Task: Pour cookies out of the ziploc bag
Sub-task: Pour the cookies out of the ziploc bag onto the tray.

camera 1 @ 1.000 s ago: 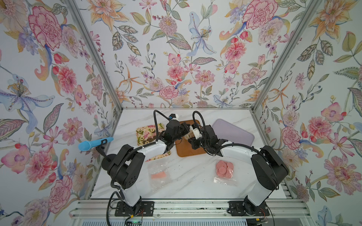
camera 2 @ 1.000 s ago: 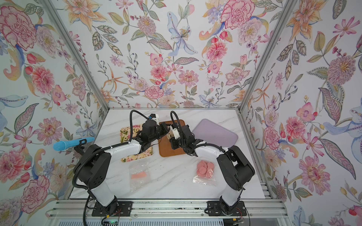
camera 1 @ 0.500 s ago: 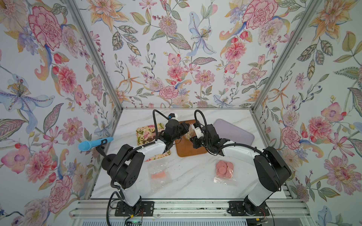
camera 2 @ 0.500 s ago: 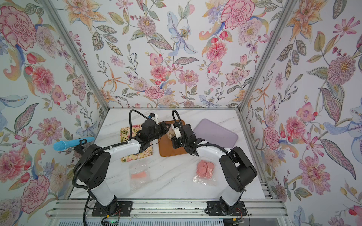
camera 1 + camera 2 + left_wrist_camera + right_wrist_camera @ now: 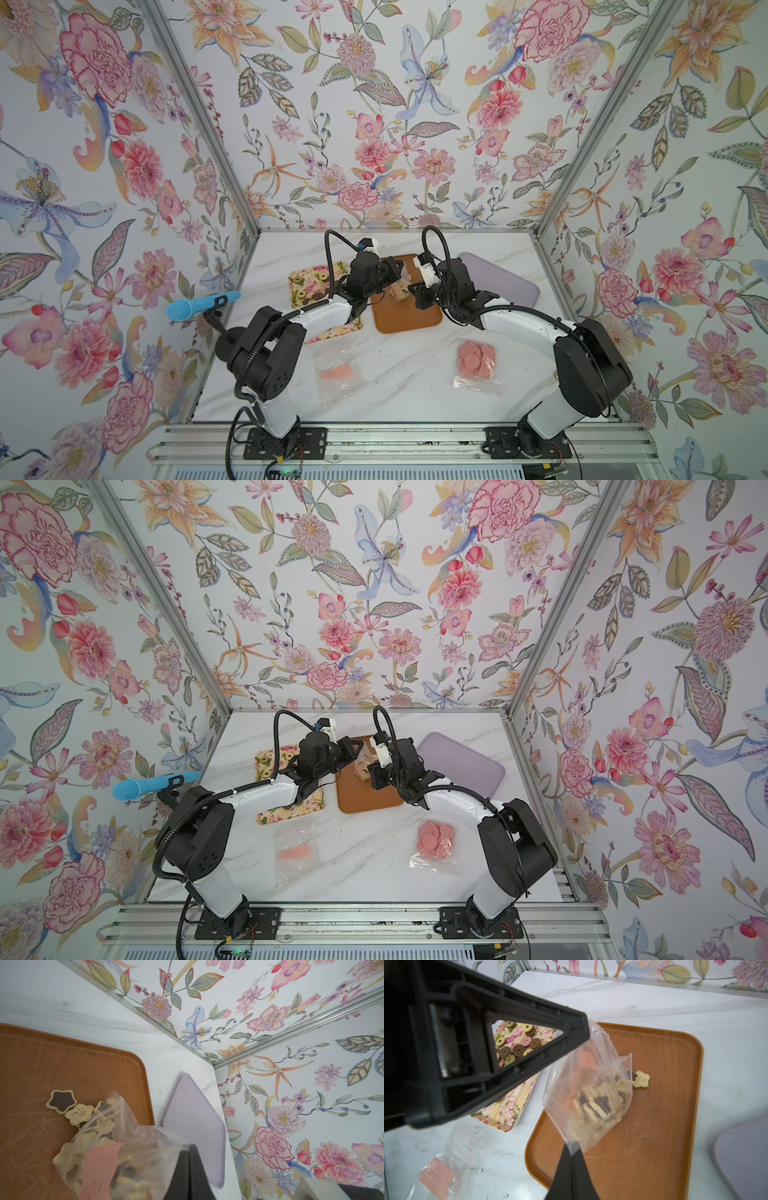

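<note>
On tray (image 5: 31,1059), loose star cookies (image 5: 61,1101), wrist views only

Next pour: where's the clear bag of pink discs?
In both top views, the clear bag of pink discs lies on the marble table, robot's right, nearer the bases than the brown tray.

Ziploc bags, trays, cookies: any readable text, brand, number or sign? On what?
No text can be read in any view.
On the held ziploc bag: a pink label patch, blurred, no letters show.
On the empty bag: an orange label with small boxes, marks too small to read.
On the round cookies in the floral tray: hearts and embossed patterns, no letters.
</note>
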Robot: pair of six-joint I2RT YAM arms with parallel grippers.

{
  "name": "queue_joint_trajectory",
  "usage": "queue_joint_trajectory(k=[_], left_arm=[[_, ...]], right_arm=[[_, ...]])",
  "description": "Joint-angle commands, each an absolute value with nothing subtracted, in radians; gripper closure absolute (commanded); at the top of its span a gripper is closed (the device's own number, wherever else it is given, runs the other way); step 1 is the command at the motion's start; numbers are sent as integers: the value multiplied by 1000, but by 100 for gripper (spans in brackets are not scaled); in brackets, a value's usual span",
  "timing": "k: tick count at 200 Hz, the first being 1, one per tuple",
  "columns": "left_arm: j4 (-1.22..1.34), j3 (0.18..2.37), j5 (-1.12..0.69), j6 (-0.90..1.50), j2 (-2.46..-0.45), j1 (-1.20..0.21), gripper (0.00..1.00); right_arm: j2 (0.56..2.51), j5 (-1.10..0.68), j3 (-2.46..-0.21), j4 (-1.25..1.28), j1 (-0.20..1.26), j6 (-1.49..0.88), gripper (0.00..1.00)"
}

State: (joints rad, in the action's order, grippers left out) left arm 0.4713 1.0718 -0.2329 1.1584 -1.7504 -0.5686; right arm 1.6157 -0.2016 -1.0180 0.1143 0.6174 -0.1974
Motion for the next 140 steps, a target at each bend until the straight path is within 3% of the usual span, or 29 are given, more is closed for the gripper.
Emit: queue_joint_trajectory(k=[1, 140], left_arm=[[472, 1117, -252, 1124, -1756, -558, 100], [475, 1125, -271, 1127, -1746, -558, 100]], right_arm=[[1586, -218, -1047, 94, 612, -178, 100], [1534, -231, -1089, 22, 614, -158, 100]])
